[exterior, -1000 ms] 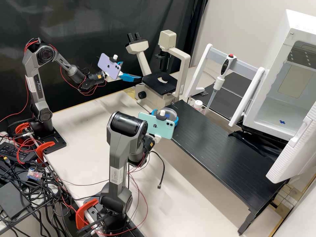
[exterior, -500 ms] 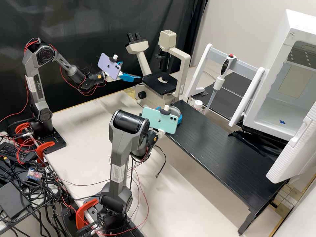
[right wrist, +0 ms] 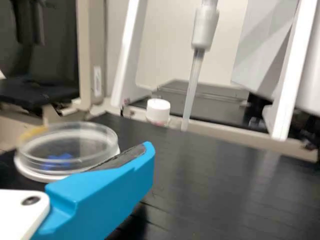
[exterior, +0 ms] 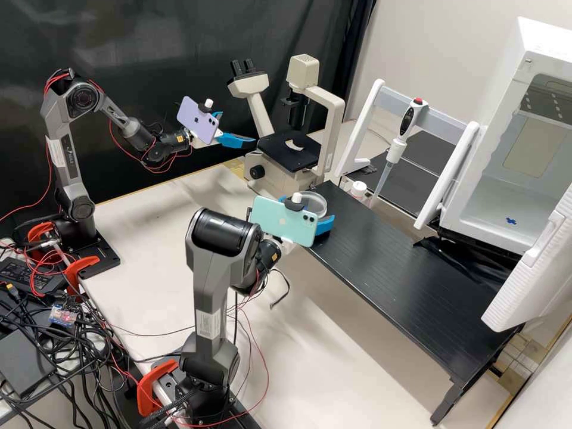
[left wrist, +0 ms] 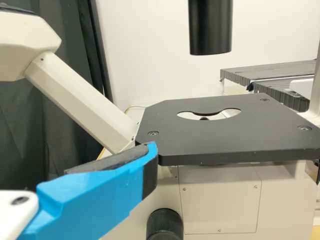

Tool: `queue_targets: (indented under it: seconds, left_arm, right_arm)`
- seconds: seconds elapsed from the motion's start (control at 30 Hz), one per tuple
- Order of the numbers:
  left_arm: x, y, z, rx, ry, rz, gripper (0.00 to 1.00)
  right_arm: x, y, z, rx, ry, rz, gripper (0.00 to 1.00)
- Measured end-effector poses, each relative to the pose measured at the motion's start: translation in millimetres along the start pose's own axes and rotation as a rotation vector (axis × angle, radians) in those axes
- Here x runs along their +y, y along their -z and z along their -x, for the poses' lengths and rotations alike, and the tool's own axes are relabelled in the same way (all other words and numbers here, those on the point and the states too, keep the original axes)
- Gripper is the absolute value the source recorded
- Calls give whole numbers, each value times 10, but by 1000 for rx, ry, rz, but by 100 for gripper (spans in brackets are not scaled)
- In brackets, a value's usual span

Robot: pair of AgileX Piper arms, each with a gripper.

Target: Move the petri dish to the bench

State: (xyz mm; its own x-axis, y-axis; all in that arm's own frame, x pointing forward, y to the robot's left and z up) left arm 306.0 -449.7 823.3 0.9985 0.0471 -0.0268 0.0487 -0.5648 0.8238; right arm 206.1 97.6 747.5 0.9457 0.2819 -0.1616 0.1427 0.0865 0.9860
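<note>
In the high view, the right gripper (exterior: 308, 210) of the nearer arm stands open at the far left end of the raised black bench (exterior: 387, 256). The clear round petri dish (exterior: 314, 202) is there, beside and partly behind its blue fingers. From the right wrist view, the dish (right wrist: 70, 145) shows a blue mark and a white rim below, resting on the black surface; the near finger of the right gripper (right wrist: 145, 160) partly overlaps it. The left gripper (exterior: 239, 127) is open and empty in front of the microscope; in its wrist view, the left gripper (left wrist: 149, 165) shows one finger by the stage.
The microscope (exterior: 290, 150) stands behind the bench's left end. Behind the bench are a white-capped bottle (exterior: 357, 189) and a pipette (exterior: 394, 152) on a white frame. An open white cabinet (exterior: 506, 196) stands at the right.
The dish sits slightly farther right than a second ago. My right gripper moved right and then drew back toward the left, its blue finger beside the dish. The left arm has kept still.
</note>
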Motion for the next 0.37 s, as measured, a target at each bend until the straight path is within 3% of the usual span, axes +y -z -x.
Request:
queue_targets:
  seconds: [0.1, 0.17, 0.27, 0.37]
  left_arm:
    - [0, 0, 0, 0, 0, 0, 100]
    - [0, 0, 0, 0, 0, 0, 100]
    - [0, 0, 0, 0, 0, 0, 100]
    - [0, 0, 0, 0, 0, 0, 100]
  right_arm:
    - [116, 131, 222, 51, -59, 33, 100]
    - [190, 189, 329, 75, -104, 38, 100]
    - [306, 222, 471, 110, -173, 20, 100]
    - [401, 165, 539, 106, -226, -24, 100]
